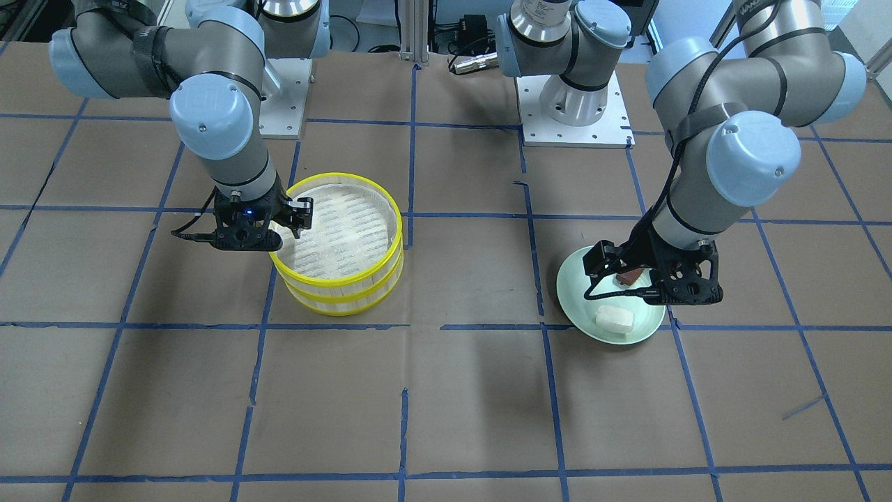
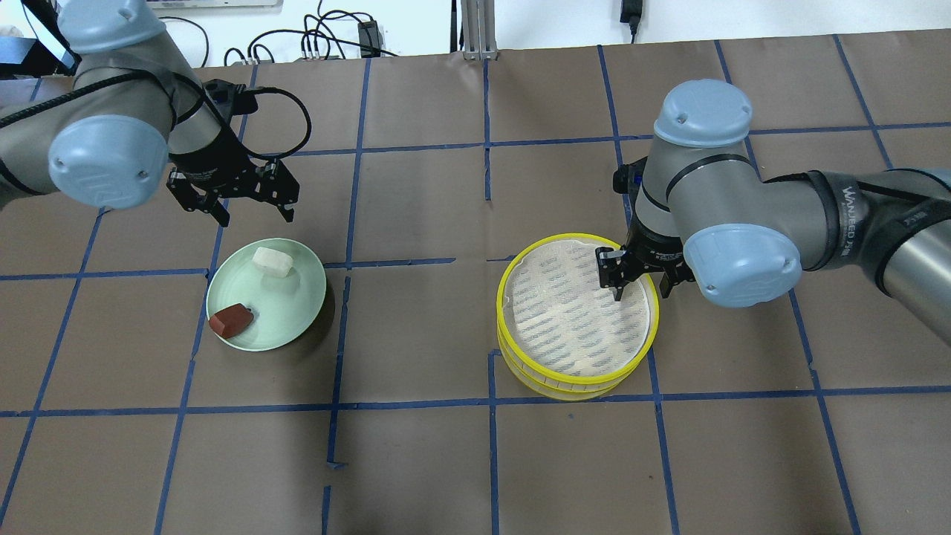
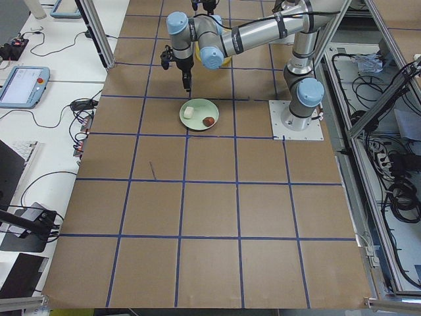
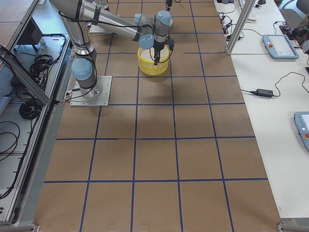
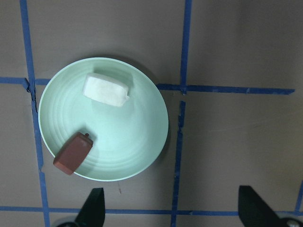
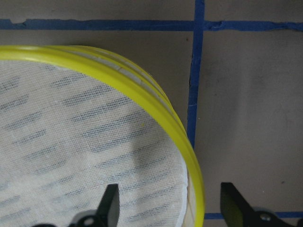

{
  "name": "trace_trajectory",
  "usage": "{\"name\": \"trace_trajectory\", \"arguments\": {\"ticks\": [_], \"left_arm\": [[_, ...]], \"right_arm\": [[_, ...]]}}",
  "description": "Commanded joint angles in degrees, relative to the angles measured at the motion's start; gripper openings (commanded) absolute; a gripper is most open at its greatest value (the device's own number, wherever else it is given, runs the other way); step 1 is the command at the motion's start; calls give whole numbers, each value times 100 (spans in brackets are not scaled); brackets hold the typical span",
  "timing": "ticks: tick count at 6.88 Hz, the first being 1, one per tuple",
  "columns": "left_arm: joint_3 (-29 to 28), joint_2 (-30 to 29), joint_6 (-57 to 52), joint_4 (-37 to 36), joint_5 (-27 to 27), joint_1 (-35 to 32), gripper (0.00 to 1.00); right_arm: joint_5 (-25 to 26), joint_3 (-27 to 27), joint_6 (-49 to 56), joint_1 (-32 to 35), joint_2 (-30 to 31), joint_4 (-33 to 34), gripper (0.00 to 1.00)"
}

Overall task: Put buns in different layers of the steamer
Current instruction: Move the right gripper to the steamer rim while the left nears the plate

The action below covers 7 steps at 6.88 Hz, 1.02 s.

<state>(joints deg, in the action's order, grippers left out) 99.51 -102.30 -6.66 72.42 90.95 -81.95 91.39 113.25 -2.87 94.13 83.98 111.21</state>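
Closest to the robot sits the steamer point(image 2: 572, 327). Its two layers are stacked, the top layer point(image 2: 503, 297) on the bottom layer point(image 2: 557, 388). The top one has nothing in it, and it hides the inside of the bottom one. The right gripper point(image 2: 639, 292) is open at the steamer's rim. One finger is inside the top layer and one is outside, so the yellow rim sits between them but is not squeezed. I think it is there to pinch the top layer and lift it off, so a bun can go in the bottom one.

A bit farther off is the green plate point(image 2: 286, 319), well apart from the steamer. Both buns lie on it, not touching: the brown bun point(image 2: 231, 319) at the near edge and the white bun point(image 2: 272, 261) at the far edge. The left gripper point(image 2: 255, 217) hangs high over the plate. Its fingers are spread wide and hold nothing. It looks ready to come down for a bun
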Motion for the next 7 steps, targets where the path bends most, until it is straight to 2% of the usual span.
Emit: {"name": "trace_trajectory", "arguments": {"ticks": [1, 4, 5, 7], "left_arm": [[95, -219, -37, -359, 212, 21, 98], [-1, -281, -28, -395, 212, 21, 98], [16, -377, -37, -569, 212, 21, 98], [25, -448, -28, -712, 221, 21, 98]], "right_arm": [[212, 22, 50, 0, -4, -21, 21], [274, 22, 357, -9, 5, -21, 19], [457, 5, 401, -9, 13, -47, 18], [503, -13, 507, -35, 101, -126, 8]]}}
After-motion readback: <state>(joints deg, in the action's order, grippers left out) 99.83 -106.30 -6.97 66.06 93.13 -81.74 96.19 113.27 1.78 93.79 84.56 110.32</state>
